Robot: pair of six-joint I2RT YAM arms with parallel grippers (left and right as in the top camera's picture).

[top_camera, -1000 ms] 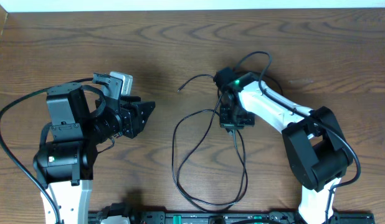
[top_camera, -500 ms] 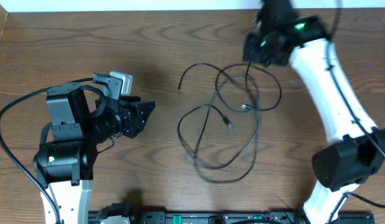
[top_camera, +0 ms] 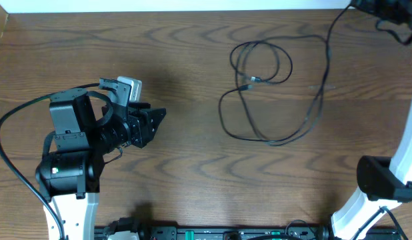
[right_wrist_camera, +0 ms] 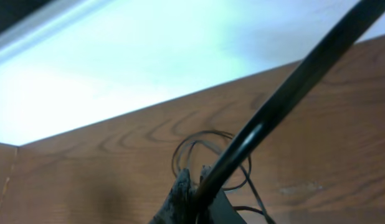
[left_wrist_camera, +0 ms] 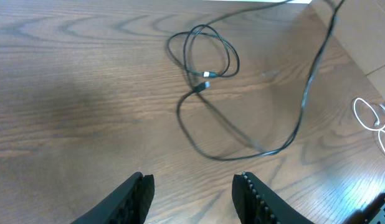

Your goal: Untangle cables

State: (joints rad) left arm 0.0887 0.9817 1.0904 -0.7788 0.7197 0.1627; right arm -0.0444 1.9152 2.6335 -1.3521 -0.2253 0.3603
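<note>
Black cable (top_camera: 325, 67) trails left from my right gripper (right_wrist_camera: 194, 196), clamped on it; my left gripper (left_wrist_camera: 192, 182) sits open, empty, well apart

dark brown wood-grain table (top_camera: 193, 193) fills the view; a bright white strip (top_camera: 159, 5) runs along its far edge.

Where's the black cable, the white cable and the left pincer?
black cable (left_wrist_camera: 205, 75), left wrist view, on its plug end.
white cable (left_wrist_camera: 358, 112), left wrist view, on its loop.
left pincer (left_wrist_camera: 192, 183), left wrist view, midway between its fingertips.
</note>
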